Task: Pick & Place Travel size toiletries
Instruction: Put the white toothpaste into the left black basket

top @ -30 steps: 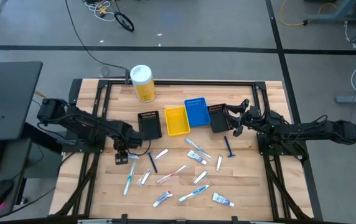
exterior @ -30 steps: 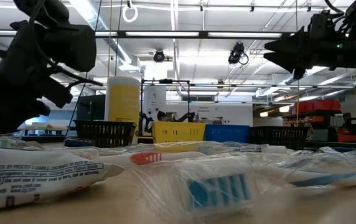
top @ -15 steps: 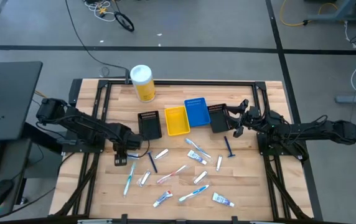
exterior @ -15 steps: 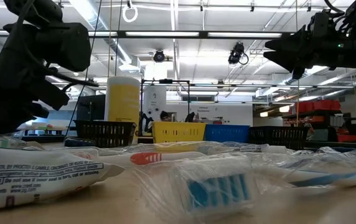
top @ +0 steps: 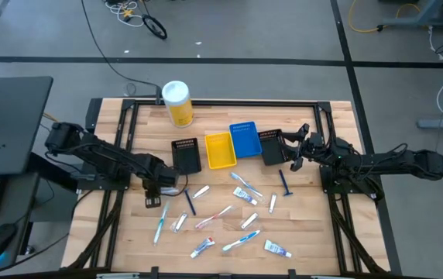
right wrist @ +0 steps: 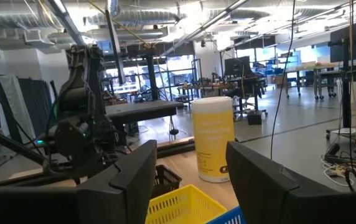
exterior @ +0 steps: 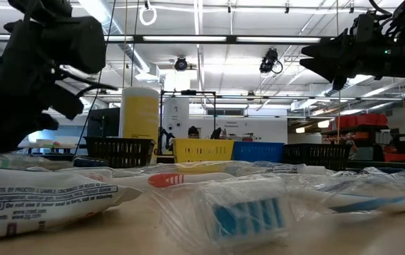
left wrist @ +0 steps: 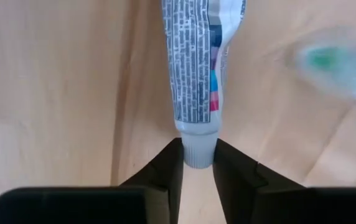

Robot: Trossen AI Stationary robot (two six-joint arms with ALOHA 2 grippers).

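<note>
A small white tube point(left wrist: 193, 62) with blue and red print lies flat on the wooden table, its grey cap toward my left gripper point(left wrist: 198, 155). That gripper point(top: 155, 199) is low at the table's left and is shut on the cap. A teal toothbrush point(top: 159, 225) lies just near of it. More tubes, toothbrushes and a razor point(top: 286, 184) lie scattered over the table's middle point(top: 229, 209). My right gripper point(top: 294, 147) hovers open above the right black bin point(top: 271, 146), its fingers point(right wrist: 134, 174) wide apart with nothing between them. My left gripper pinches the tube's grey cap point(left wrist: 199, 146) between its two fingertips point(left wrist: 168, 168), one on each side. The fingers come in along the tube's length from its cap end. The tube's printed body lies flat on the table beyond the fingers.
A black bin point(top: 186, 154), a yellow bin point(top: 220, 149) and a blue bin point(top: 244, 139) stand in a row behind the scattered items. A yellow canister with a white lid point(top: 177, 103) stands at the far left. Bare wood lies along the table's left and right sides.
My left gripper has shifted a little toward the near edge, over the white tube that lay beside it. My right arm has kept still.
</note>
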